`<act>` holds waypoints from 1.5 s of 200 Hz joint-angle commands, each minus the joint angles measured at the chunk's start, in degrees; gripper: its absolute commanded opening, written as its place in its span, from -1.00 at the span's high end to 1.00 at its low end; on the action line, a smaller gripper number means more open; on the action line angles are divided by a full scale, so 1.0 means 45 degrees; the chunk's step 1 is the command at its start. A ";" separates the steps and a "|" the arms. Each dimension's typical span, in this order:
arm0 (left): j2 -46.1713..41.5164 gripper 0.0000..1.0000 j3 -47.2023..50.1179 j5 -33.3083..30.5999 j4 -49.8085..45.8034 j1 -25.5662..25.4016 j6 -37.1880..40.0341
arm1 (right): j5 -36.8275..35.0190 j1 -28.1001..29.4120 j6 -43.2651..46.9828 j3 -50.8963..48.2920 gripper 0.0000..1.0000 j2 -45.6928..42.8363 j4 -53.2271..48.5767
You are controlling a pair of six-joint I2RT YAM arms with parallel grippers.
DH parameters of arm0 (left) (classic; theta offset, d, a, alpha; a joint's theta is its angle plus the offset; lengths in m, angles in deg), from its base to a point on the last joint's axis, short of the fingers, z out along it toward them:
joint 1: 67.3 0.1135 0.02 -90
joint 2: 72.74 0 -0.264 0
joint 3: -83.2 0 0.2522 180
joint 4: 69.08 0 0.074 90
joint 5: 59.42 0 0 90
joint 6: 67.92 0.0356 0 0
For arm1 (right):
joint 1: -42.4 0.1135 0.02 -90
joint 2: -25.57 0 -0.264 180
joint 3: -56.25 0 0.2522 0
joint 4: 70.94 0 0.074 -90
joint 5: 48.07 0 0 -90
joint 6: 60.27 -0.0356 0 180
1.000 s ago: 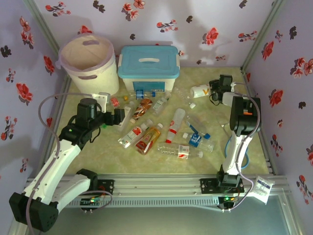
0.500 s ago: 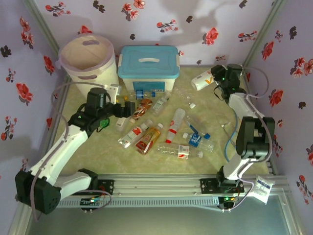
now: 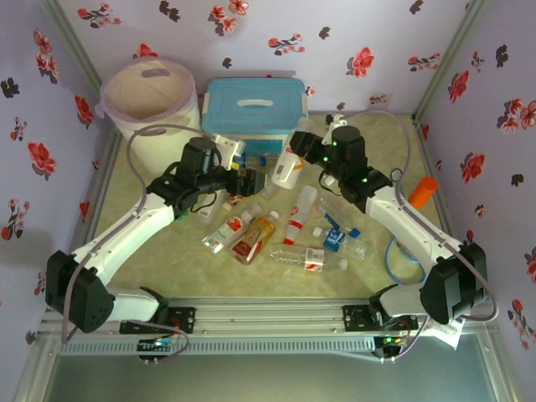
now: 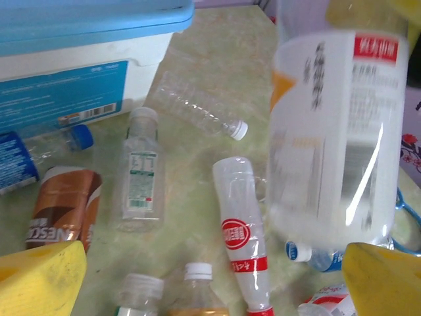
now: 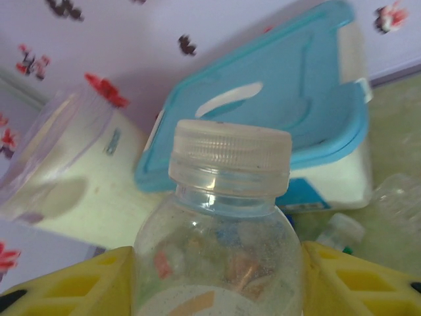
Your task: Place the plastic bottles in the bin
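Nearest the arm bases, a red-label bottle [image 3: 311,260] lies on its side on the table [image 3: 193,270]. Just past it an amber bottle [image 3: 255,237], a clear bottle [image 3: 224,234], a red-banded bottle [image 3: 299,216] and two blue-label bottles [image 3: 339,236] lie flat and close together at mid-table. An orange cup [image 3: 423,190] lies well apart from them, near the right wall

The left gripper [image 3: 249,181] hangs over the far side of this heap. Its yellow fingers [image 4: 39,280] are spread wide, with nothing gripped. The left wrist view looks down on a brown bottle [image 4: 62,210], a green-label bottle [image 4: 141,181] lying beside it and a crushed bottle [image 4: 194,105] with a white cap, all flat on the table near the foot of the box

Just right of the left gripper, the right gripper [image 3: 306,152] is clamped on a white bottle [image 3: 287,170] and holds it up off the table, in front of the box. In the right wrist view the bottle's shoulders sit between the two yellow fingers and its pale cap points towards the box and bin. In the left wrist view the same bottle looms large and blurred above the right-hand finger; I cannot tell whether it touches that finger

The box [image 3: 255,109] stands at the back wall with its blue lid on. To its left, in the far left corner, the bin [image 3: 180,126] stands upright with its mouth open and a pale liner folded over its rim; the bottles on the table all lie outside it
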 commanded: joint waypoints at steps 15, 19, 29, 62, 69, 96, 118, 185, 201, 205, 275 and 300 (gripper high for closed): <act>0.0667 -0.99 -0.0171 0.1343 0.1780 -0.0234 -0.1111 | -0.0489 0.0925 0.0591 -0.0698 -0.17 -0.0328 0.0829; 0.0694 -0.99 -0.0071 0.1481 0.2008 -0.0271 -0.1219 | -0.0498 0.0994 0.0640 -0.0731 -0.17 -0.0343 0.0872; 0.0732 -0.99 0.0207 0.1751 0.2513 -0.0344 -0.1485 | -0.0551 0.1170 0.0754 -0.0780 -0.16 -0.0383 0.1026; 0.1215 -0.99 0.0372 0.2043 0.3063 -0.0543 -0.2007 | -0.0317 0.1476 0.0738 -0.0833 -0.16 -0.0179 0.1427; 0.1397 -0.99 0.0273 0.2049 0.2916 -0.0616 -0.1977 | -0.0199 0.1514 0.0665 -0.0828 -0.16 -0.0128 0.1528; 0.2005 -0.99 -0.0191 0.2239 0.2129 -0.0888 -0.1611 | -0.0106 0.1601 0.0543 -0.0872 -0.16 -0.0057 0.1879; 0.2254 -0.97 -0.0376 0.2241 0.1698 -0.0932 -0.1507 | -0.0162 0.1614 0.0585 -0.0858 -0.15 -0.0141 0.1841; 0.2334 -0.36 -0.0503 0.2234 0.1990 -0.0942 -0.1533 | -0.0212 0.1620 0.0547 -0.0928 -0.19 -0.0133 0.1713; 0.2298 -0.25 -0.0522 0.2236 0.1995 -0.0943 -0.1505 | -0.0213 0.1620 0.0507 -0.0870 -0.29 -0.0129 0.1613; 0.2284 -0.23 -0.0510 0.2249 0.1988 -0.0942 -0.1489 | -0.0176 0.1619 0.0494 -0.0840 -0.34 -0.0105 0.1554; 0.1697 -0.03 -0.1026 0.1268 0.0923 -0.0847 -0.0841 | -0.0776 0.0586 -0.0708 -0.1600 -0.82 -0.1975 0.0658; 0.1483 0.18 -0.1921 0.0999 0.0094 -0.0361 -0.0226 | -0.0983 0.0028 -0.0716 -0.1928 -0.82 -0.2938 -0.0659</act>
